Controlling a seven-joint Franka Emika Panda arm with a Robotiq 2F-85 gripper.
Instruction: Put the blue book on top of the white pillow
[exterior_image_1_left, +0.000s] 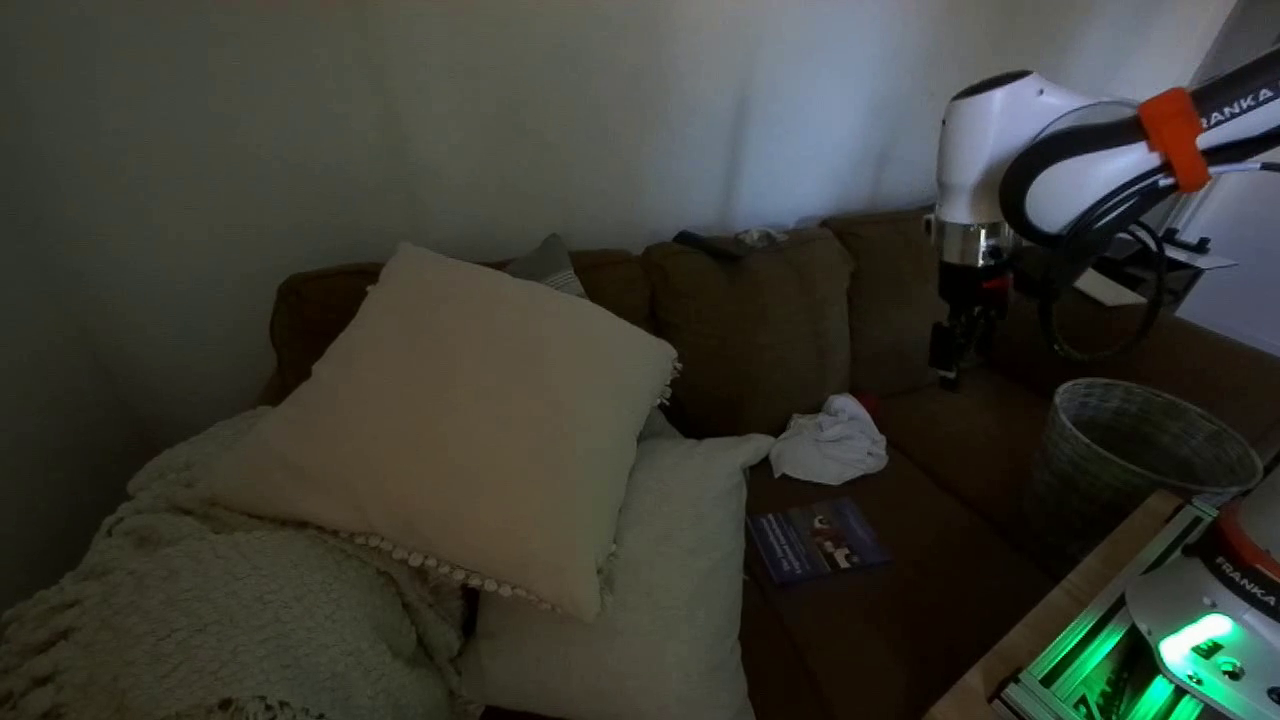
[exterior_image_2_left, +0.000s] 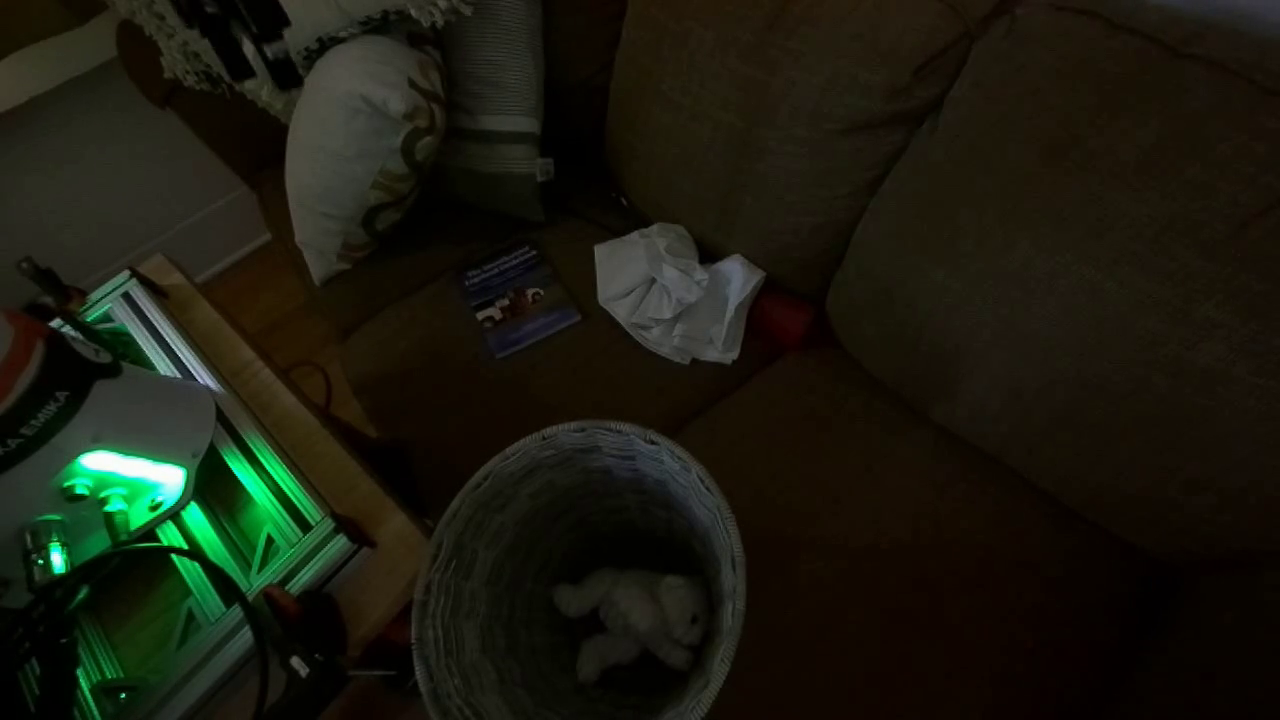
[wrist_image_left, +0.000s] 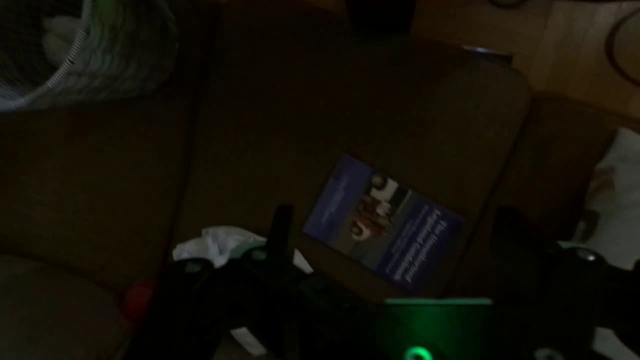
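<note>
The blue book (exterior_image_1_left: 820, 540) lies flat on the brown sofa seat. It also shows in an exterior view (exterior_image_2_left: 520, 300) and in the wrist view (wrist_image_left: 382, 225), cover up. A large whitish pillow (exterior_image_1_left: 450, 420) lies tilted over a fleecy blanket and over another white pillow (exterior_image_1_left: 685, 560), which is beside the book. A white pillow with a brown pattern shows in an exterior view (exterior_image_2_left: 350, 150), and a white pillow edge shows in the wrist view (wrist_image_left: 617, 200). My gripper (exterior_image_1_left: 948, 370) is above the sofa, away from the book. In the wrist view the fingers (wrist_image_left: 397, 212) are wide apart and empty.
A crumpled white cloth (exterior_image_1_left: 830, 440) lies near the book, with a red object (exterior_image_2_left: 785, 318) beside it. A tall woven basket (exterior_image_2_left: 440, 580) holding a white stuffed toy (exterior_image_2_left: 640, 615) stands by the robot's base table (exterior_image_1_left: 1080, 590). The fleecy blanket (exterior_image_1_left: 230, 600) covers the sofa's end.
</note>
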